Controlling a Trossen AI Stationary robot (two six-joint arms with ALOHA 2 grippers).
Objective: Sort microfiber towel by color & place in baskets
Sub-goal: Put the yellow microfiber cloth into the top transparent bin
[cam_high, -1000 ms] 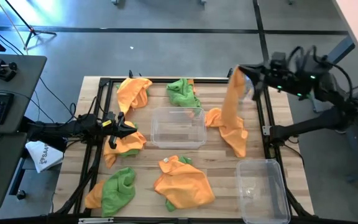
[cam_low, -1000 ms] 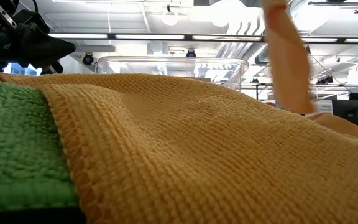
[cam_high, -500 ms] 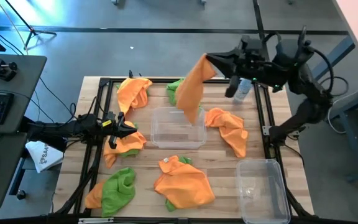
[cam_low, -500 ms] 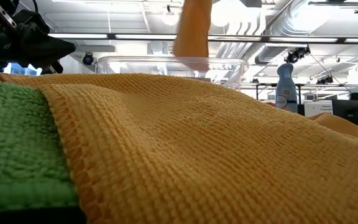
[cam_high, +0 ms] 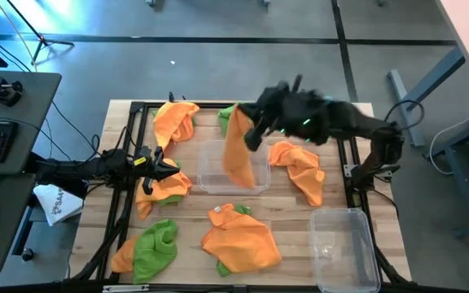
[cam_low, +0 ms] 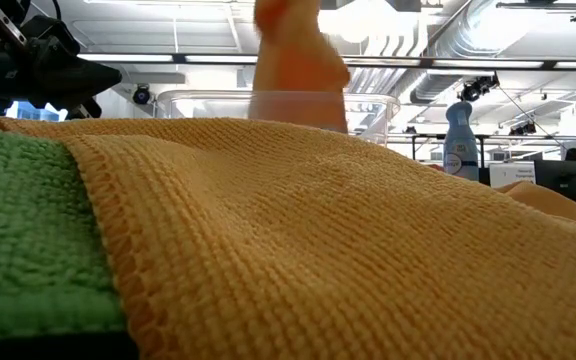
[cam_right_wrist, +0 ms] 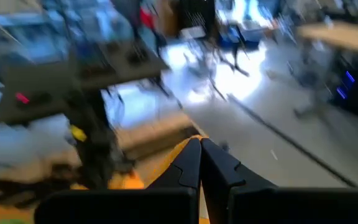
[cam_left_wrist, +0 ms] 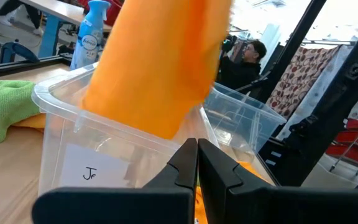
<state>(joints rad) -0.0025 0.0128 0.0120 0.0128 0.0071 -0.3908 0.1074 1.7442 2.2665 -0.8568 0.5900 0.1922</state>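
Observation:
My right gripper (cam_high: 249, 124) is shut on an orange microfiber towel (cam_high: 236, 153) above the middle clear basket (cam_high: 259, 183). The left wrist view shows this towel (cam_left_wrist: 160, 62) dipping behind the basket's wall (cam_left_wrist: 104, 155). My left gripper (cam_high: 163, 167) is shut with nothing between its tips, at the table's left over an orange and green towel heap (cam_high: 168, 189). Other orange towels (cam_high: 175, 120) (cam_high: 300, 172) (cam_high: 238, 240) and green ones (cam_high: 238, 122) (cam_high: 155, 248) lie bunched on the table. A second clear basket (cam_high: 344, 244) stands at the near right corner. My right gripper pinches the orange towel by its upper end (cam_high: 243, 122) between the two fingers, coming level from the table's right side. One layer or several, I cannot tell. The towel hangs slack below the fingers, and its lower end (cam_high: 238, 181) reaches into the middle basket.
A spray bottle with a blue cap (cam_low: 458, 135) stands at the far right of the table, hidden by my right arm in the high view. A black frame rail (cam_high: 344, 163) borders the table. In the low view an orange towel (cam_low: 318, 250) fills the foreground.
My right gripper has swung from the far right corner toward the table's left and is now over the middle basket. The orange towel went with it, lifted clear of the table's right side, and now hangs with its lower end inside the basket.

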